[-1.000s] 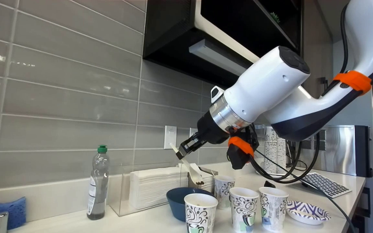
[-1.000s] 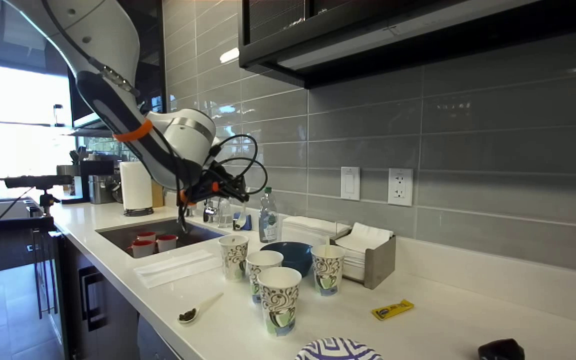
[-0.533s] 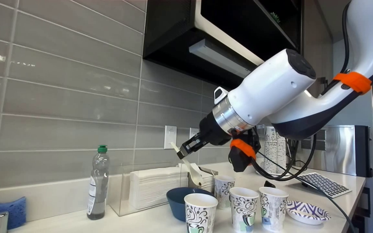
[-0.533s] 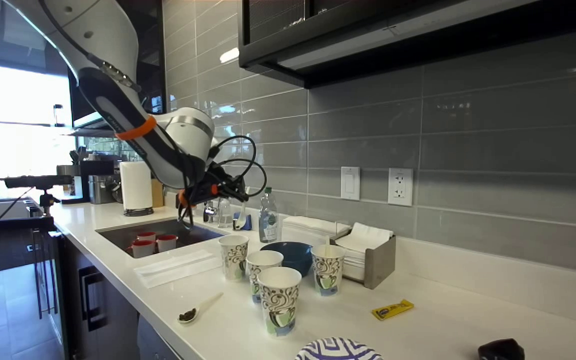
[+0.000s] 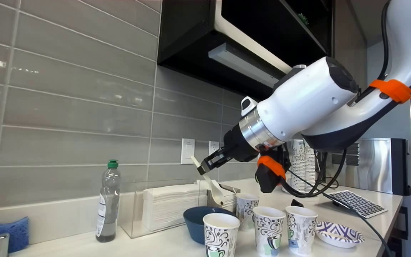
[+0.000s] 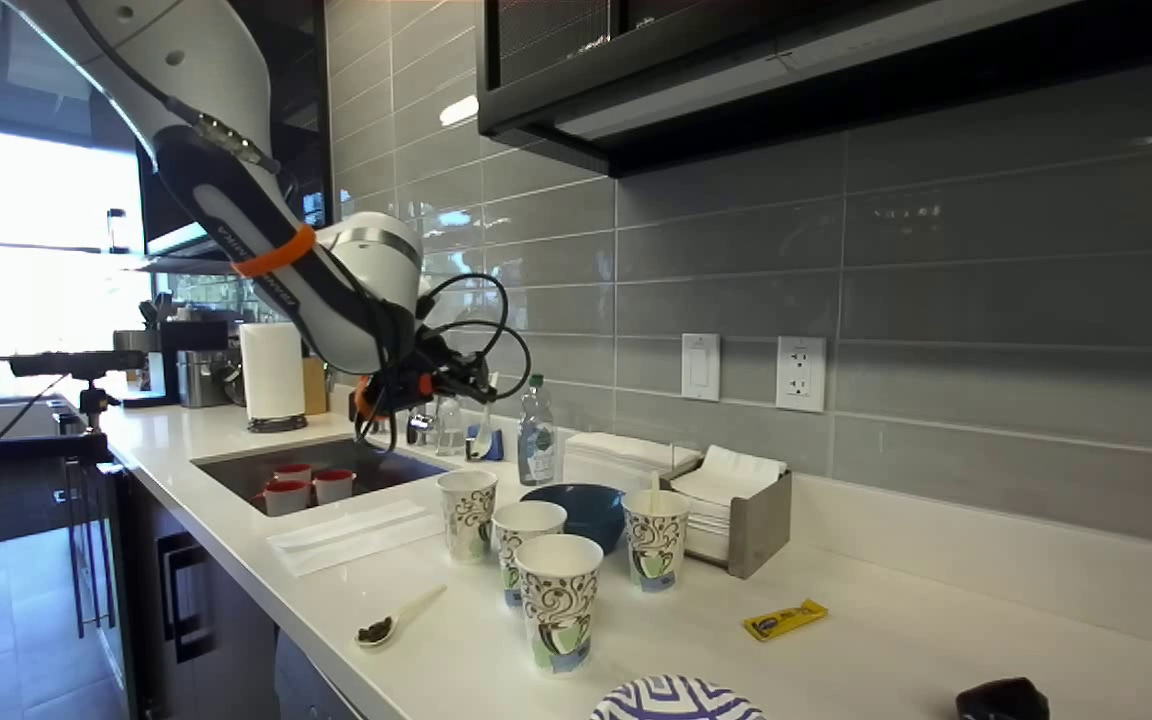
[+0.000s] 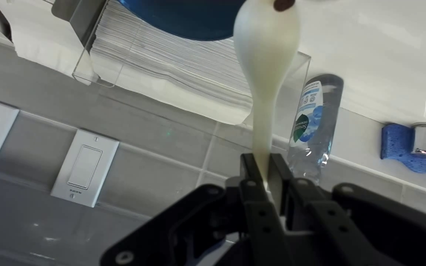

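My gripper [image 7: 263, 166] is shut on the handle of a pale cream spoon [image 7: 266, 51], which sticks out past the fingertips. In an exterior view the gripper [image 5: 202, 169] holds the spoon [image 5: 215, 189] tilted, bowl end lowest, above the counter. One dark brown bit shows at the spoon's tip. Below that tip is a dark blue bowl [image 5: 193, 226], cut off at the top of the wrist view. A paper cup [image 5: 221, 232] partly hides the bowl. The bowl's inside is mostly hidden.
Several patterned cups [image 6: 558, 600] stand around the bowl, with napkins [image 5: 173, 203] behind. A soap bottle [image 5: 107, 210] and blue sponge [image 5: 9, 232] are along the wall. A second spoon [image 6: 421, 602] with dark bits, a yellow packet [image 6: 784, 620] and a patterned dish [image 5: 339, 233] lie on the counter.
In an exterior view the arm and gripper have shifted slightly right, the spoon moving with them. A second ago several dark bits showed at the spoon's tip; one shows now. Cups and bowl have not moved.
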